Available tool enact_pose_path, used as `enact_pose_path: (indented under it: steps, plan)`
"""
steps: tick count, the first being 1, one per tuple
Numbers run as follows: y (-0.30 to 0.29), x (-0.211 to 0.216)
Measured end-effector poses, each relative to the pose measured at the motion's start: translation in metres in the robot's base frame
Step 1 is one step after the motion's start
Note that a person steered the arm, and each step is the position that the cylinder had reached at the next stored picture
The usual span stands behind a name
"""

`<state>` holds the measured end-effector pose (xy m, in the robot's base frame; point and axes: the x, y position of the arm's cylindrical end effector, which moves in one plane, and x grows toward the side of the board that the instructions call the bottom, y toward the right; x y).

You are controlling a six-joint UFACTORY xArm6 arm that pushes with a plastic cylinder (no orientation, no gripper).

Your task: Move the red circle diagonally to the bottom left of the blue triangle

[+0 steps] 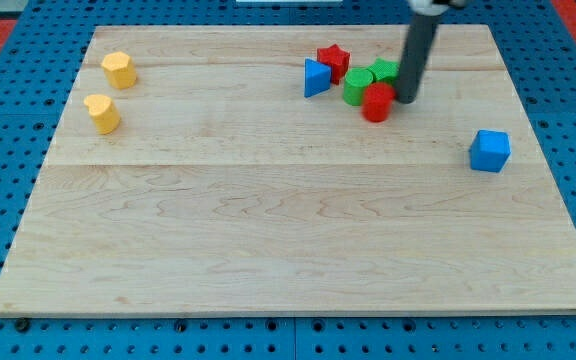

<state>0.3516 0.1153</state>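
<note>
Eight blocks sit on the wooden worktop (288,240), most of them bunched near the view's top, right of centre. My arm carries no claw, so nothing opens, shuts or grips; it ends in a plain dark rod, and my tip (405,101) rests on the boards just to the right of the red circle (376,102), touching it or very nearly so. The red circle lies at the lower edge of the cluster, right up against the green circle (357,86) on its upper left. A second green block (385,71), its shape hard to make out, sits behind them, partly hidden by the rod. The blue triangle (316,77) stands to the left of the green circle, so the red circle is to its right and a little lower. The red star (333,61) is just above and right of the triangle. A blue cube (489,150) lies well apart toward the view's right. Two yellow blocks, one upper (119,69) and one lower (101,112), sit far off at the left.
</note>
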Motion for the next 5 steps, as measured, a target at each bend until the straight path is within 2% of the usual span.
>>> enact_pose_path:
  steps: [1,2,3,5]
  plan:
    - [-0.091,0.029]
    - [-0.173,0.024]
    - [-0.244,0.041]
    - [-0.196,0.058]
